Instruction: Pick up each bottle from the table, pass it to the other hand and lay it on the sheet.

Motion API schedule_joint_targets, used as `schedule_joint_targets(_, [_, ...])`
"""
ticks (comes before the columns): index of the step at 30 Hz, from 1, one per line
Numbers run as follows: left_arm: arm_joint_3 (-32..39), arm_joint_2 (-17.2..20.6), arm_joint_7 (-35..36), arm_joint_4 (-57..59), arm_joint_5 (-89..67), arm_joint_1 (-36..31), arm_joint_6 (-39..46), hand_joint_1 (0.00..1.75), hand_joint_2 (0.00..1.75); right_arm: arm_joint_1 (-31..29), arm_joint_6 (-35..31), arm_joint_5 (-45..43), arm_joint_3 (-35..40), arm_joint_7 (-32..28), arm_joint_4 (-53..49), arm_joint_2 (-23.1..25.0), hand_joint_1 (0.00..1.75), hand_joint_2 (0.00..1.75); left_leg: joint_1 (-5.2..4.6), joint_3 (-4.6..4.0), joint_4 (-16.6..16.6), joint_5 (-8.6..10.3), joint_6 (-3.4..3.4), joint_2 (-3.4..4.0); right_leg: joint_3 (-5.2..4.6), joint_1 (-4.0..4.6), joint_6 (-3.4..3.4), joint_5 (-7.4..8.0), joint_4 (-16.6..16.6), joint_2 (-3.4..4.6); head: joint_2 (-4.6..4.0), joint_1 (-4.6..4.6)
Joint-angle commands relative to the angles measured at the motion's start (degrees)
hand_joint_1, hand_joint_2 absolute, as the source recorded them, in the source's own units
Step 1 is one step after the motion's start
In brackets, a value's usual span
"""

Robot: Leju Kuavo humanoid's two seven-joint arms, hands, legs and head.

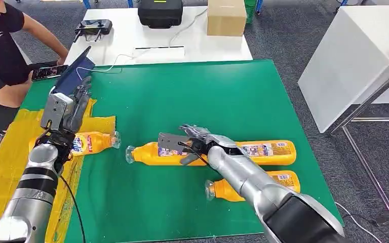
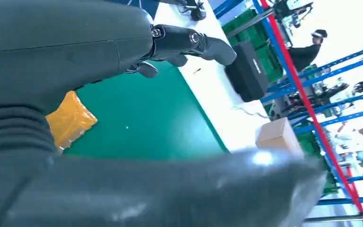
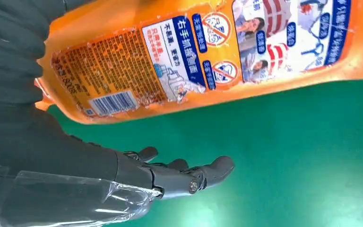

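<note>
Look at your right hand (image 1: 196, 143) first. It sits over the middle orange bottle (image 1: 147, 153), which lies on its side on the green mat (image 1: 182, 96). In the right wrist view the dark fingers (image 3: 189, 172) reach out with gaps between them, and the bottle's label (image 3: 179, 56) is just beside them. You cannot tell if they touch the bottle yet. They are not wrapped around it.

Your left hand (image 1: 76, 101) is up in the air over the yellow sheet (image 1: 10, 152). Its fingers are apart and it holds nothing.

You have 4 bottles. 1 bottle (image 1: 93, 142) lies on the sheet, its cap end poking onto the green. A long bottle (image 1: 268, 151) lies just behind your right arm, and a near bottle (image 1: 223, 190) lies partly under that arm.
</note>
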Motion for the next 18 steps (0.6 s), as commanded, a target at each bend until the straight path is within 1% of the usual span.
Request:
schedule_joint_targets(1, [1.8,-1.7,0.2,-1.9,2.5,-0.1,-0.7,0.0,0.0,-3.1,0.4,0.5,1.3,-0.4,5.5,0.9,0.0,1.75,0.01,0.16,0.0,-0.07,-0.03,-0.06,0.19,0.02,0.01,-0.09,0.0,-0.14,0.02,0.0])
schedule_joint_targets(2, [-1.1,-1.6,0.6,-6.2,5.9,1.7,-0.1,0.0,0.0,-2.9,0.9,3.9,3.7,-0.2,8.2,3.1,0.0,1.75,0.02,0.14,0.0,-0.08,-0.03,0.03,0.15,0.02,0.01,-0.07,0.0,-0.05,0.0,0.0])
schedule_joint_targets(5, [-1.5,-1.7,0.6,-6.1,6.1,1.5,0.1,0.0,0.0,-2.6,2.3,5.1,5.0,-0.2,9.3,3.7,0.0,1.75,0.01,0.06,0.0,-0.02,-0.02,-0.05,0.09,0.01,0.0,-0.04,0.0,-0.11,0.0,-0.02])
schedule_joint_targets(6, [-1.5,-1.7,0.6,-6.0,6.2,1.4,0.1,0.0,0.0,-2.6,3.1,5.4,5.4,-0.1,9.6,3.8,0.0,1.75,0.06,0.31,0.0,-0.14,-0.07,-0.08,0.36,0.07,-0.01,-0.17,0.0,-0.21,0.0,0.0])
schedule_joint_targets(7, [-1.6,-1.7,0.6,-5.8,6.2,1.1,0.1,0.0,0.0,-2.5,3.7,5.7,5.8,-0.1,9.9,3.8,0.28,1.75,0.02,0.14,0.0,-0.05,-0.04,-0.06,0.16,0.03,-0.01,-0.07,0.0,-0.13,0.0,0.0])
schedule_joint_targets(8, [-1.6,-1.7,0.5,-5.5,6.4,0.9,0.1,0.0,0.0,-2.4,4.4,5.9,6.1,-0.1,10.2,3.8,1.38,1.75,0.04,0.22,0.0,-0.09,-0.06,-0.06,0.26,0.05,-0.02,-0.11,0.0,-0.15,0.0,0.0])
schedule_joint_targets(9, [-1.7,-1.7,0.5,-5.2,6.5,0.8,0.1,0.0,0.0,-2.3,5.0,6.1,6.3,0.0,10.4,3.7,1.75,1.75,0.04,0.18,0.0,-0.06,-0.05,-0.1,0.23,0.06,-0.01,-0.09,0.0,-0.18,0.0,-0.02])
schedule_joint_targets(14, [-1.9,-1.6,0.3,-3.9,7.3,0.1,0.1,0.0,0.0,-2.3,6.3,6.4,6.7,0.0,11.0,3.1,1.75,1.75,0.03,0.12,0.0,-0.01,-0.03,-0.09,0.15,0.04,0.0,-0.04,0.0,-0.15,0.0,0.0])
schedule_joint_targets(18, [-2.1,-1.6,0.1,-3.2,7.9,-0.3,-0.1,0.0,0.0,-2.3,6.6,6.6,6.6,0.2,11.1,3.1,1.75,1.75,0.06,0.25,0.0,-0.05,-0.04,-0.16,0.31,0.07,-0.01,-0.09,-0.1,-0.24,0.0,0.0])
